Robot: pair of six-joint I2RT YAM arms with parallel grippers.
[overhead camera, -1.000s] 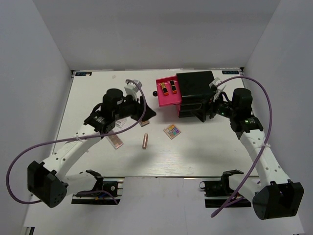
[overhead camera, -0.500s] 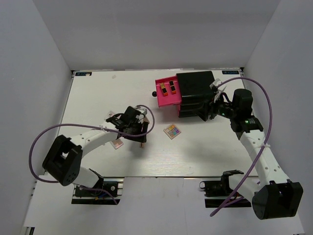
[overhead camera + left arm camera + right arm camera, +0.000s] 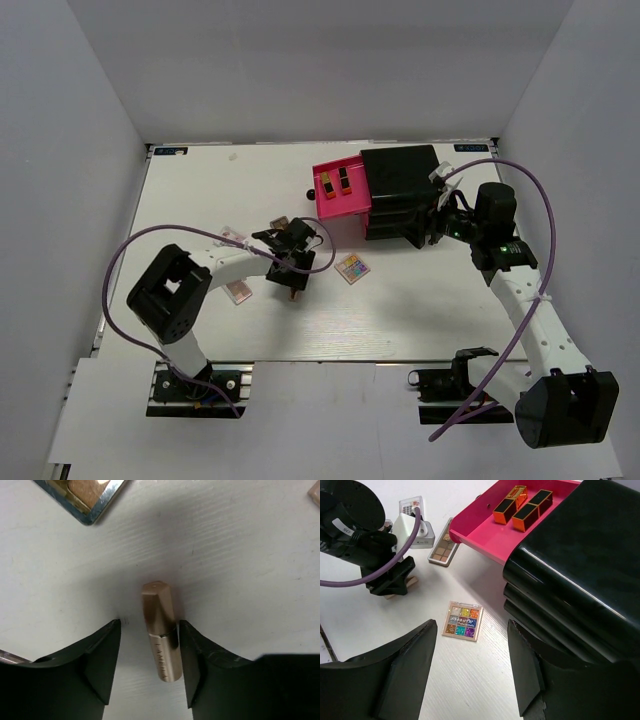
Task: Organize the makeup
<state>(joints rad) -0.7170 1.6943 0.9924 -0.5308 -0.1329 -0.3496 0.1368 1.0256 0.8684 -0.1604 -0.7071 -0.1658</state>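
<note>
Lowered since before, left hand (image 3: 149, 625) straddles copper lipstick (image 3: 161, 635), spread apart, perhaps touching; right hand (image 3: 472, 627) spread, empty.

The drawer box (image 3: 400, 185) stands at the bench's (image 3: 450, 310) 1 o'clock, and its top drawer (image 3: 352, 203) is out toward 9 o'clock. Two lipstick tubes (image 3: 327, 186) (image 3: 345, 181) lie side by side in it. The square palette (image 3: 351, 268) lies at the drawer's 6 o'clock. At the palette's 8 o'clock the copper lipstick tube (image 3: 161, 632) lies between the left hand's (image 3: 150, 625) fingers. A long palette (image 3: 238, 291) lies farther toward 9 o'clock.
</note>
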